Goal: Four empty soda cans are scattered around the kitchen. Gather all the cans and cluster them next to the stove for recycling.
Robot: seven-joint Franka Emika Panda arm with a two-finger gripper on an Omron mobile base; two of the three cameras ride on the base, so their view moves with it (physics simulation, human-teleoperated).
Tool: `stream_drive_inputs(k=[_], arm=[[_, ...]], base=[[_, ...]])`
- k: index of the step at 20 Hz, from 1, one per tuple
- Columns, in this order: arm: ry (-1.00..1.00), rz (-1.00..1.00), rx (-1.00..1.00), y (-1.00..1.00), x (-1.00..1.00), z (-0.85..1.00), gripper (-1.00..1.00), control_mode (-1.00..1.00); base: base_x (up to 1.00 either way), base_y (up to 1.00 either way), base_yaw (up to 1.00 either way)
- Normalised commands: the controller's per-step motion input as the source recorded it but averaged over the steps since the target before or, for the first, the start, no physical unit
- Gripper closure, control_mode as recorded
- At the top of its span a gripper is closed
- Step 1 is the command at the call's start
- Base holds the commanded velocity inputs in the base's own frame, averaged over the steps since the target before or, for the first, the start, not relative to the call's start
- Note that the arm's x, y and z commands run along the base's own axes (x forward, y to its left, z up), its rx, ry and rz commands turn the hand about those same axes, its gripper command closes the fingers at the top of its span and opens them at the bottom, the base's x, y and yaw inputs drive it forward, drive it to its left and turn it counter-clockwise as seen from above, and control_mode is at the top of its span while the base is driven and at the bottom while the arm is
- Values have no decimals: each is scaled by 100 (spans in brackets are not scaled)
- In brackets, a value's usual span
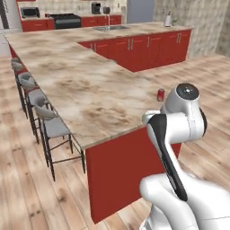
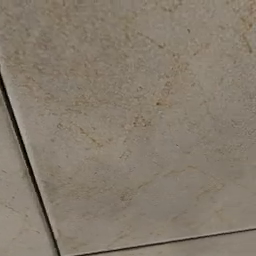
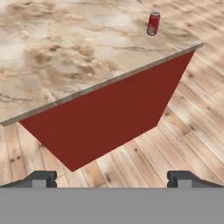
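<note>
A: Start with the left base view. What's there?

B: A big marble counter (image 1: 85, 85) on red cabinets (image 1: 119, 166), bent around a gap in the middle. One red can (image 1: 161, 95) stands upright near the counter's right edge, just left of the arm's (image 1: 179, 121) upper joint. Grey stools (image 1: 51, 126) line the counter's left side.

A: And the stove?

B: The stove (image 1: 67, 20) sits far back against the wall, well apart from the can. A microwave (image 1: 29, 12) is left of it, a sink (image 1: 110, 28) lies in the far counter run, and a small white bottle (image 1: 168, 19) stands at the far right of that run.

A: The right base view?

B: Tan tile (image 2: 140, 120) with dark grout lines, seen very close. I cannot tell which surface it is.

A: Hand view, then.

B: The camera looks down over the counter's corner (image 3: 194, 43). The can (image 3: 153, 23) stands upright on the marble close to that corner, near the edge. Below it is the red cabinet end (image 3: 113, 113) and plank floor (image 3: 192, 131).

A: The gripper?

B: The gripper (image 3: 112, 178) has its two dark fingertips (image 3: 41, 178) at the bottom, spread wide apart, with nothing between them. The can is well apart from them, up at the top of the view.
</note>
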Motion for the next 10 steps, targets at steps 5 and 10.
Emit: stream_drive_inputs(k=[5,10], arm=[[0,0,0,0,0,0,-100,100],[0,0,0,0,0,0,-100,100]], base=[[-3,-65,31],[0,-75,27]])
